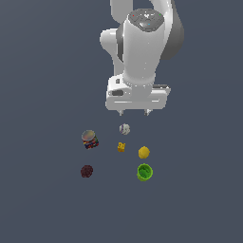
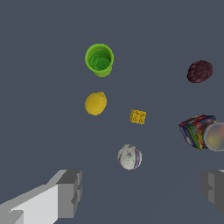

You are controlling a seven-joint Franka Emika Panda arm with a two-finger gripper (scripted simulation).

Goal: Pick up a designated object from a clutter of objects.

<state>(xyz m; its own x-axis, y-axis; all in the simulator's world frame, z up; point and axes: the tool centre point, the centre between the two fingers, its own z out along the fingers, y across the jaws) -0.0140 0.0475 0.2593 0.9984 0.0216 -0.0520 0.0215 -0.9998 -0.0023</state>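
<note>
The whitish-grey mottled ball (image 1: 124,128) lies on the grey floor, at the far side of the clutter; it also shows in the wrist view (image 2: 129,156). My gripper (image 1: 133,113) hangs open above and just behind it, holding nothing; its fingers (image 2: 70,192) stand wide apart in the wrist view. Around the ball lie the tiny yellow-orange figure (image 1: 121,147), the yellow ball (image 1: 144,152), the green cup (image 1: 144,172), the dark maroon ball (image 1: 86,171) and the multicoloured can (image 1: 89,139).
The floor (image 1: 42,199) is flat dark grey. In the wrist view the figure (image 2: 138,116) is the nearest neighbour of the whitish ball; the can (image 2: 202,132) and yellow ball (image 2: 95,103) lie further off.
</note>
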